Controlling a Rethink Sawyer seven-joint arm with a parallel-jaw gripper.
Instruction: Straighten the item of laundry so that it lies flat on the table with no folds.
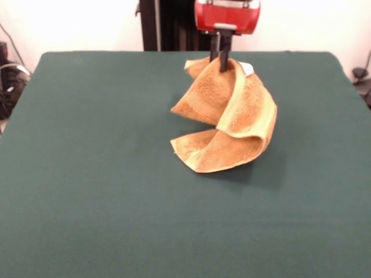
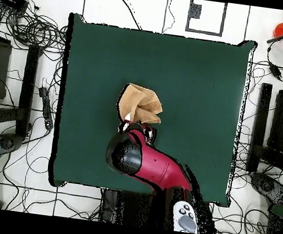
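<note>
The golden-tan terry towel point(image 1: 229, 119) hangs crumpled from my gripper point(image 1: 220, 62), which is shut on its top corner. Its upper part is lifted off the dark green table point(image 1: 104, 191). Its lower part curls in a fold that rests on the felt at about the table's middle. A pale border band runs down the hanging edge, and a small white label point(image 1: 248, 69) shows near the top. In the overhead view the towel point(image 2: 140, 104) lies just beyond the red arm point(image 2: 154, 162), and the gripper shows at the towel's near edge.
The table's edges point(image 2: 62, 99) stand far from the towel on all sides. Cables and dark equipment point(image 2: 22, 61) lie on the floor around the table. The robot's black pedestal point(image 1: 168, 26) rises behind the far edge.
</note>
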